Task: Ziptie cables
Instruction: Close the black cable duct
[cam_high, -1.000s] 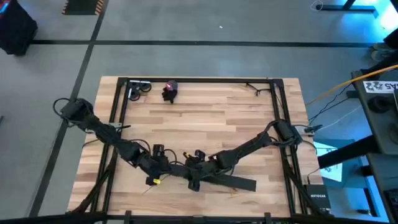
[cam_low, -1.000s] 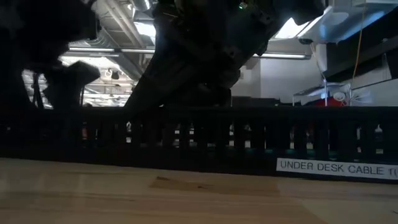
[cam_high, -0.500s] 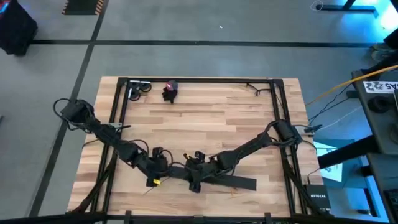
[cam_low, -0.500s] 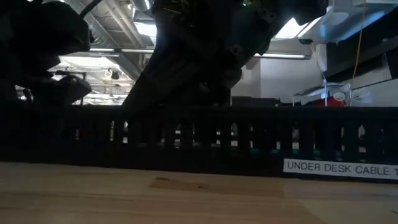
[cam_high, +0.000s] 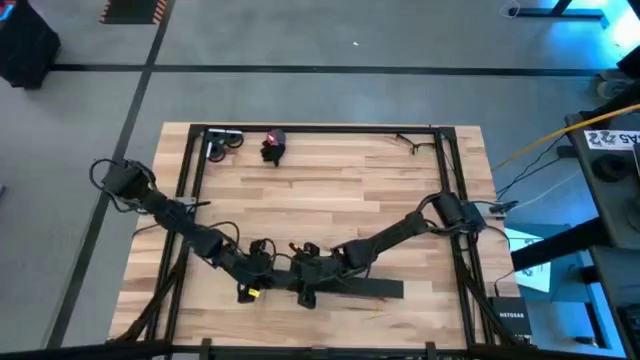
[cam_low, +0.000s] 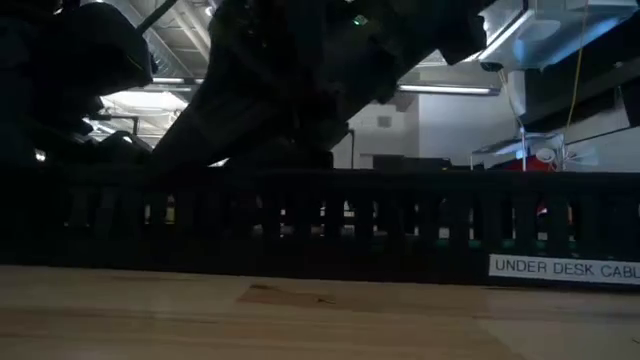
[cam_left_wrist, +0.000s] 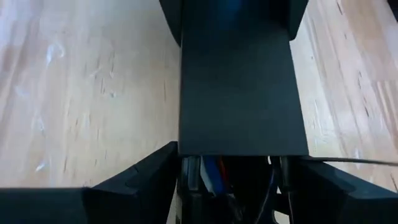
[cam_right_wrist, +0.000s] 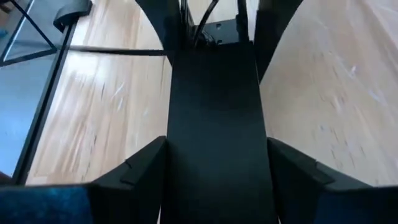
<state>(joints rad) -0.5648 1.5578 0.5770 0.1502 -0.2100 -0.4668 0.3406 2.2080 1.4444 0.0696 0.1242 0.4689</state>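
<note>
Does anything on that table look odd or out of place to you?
Nothing looks spilled or broken. The long black cable tray lies slightly askew near the table's front edge, with the left hand and right hand meeting over one end. Wires peek from it.

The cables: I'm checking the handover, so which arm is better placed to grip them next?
Probably left. The cables show between the left gripper's fingers; the right gripper sees mostly the black bar.

Flat black bar (cam_right_wrist: 214, 124) between right gripper (cam_right_wrist: 214, 180) jaws, over wooden table (cam_right_wrist: 329, 74).
</note>
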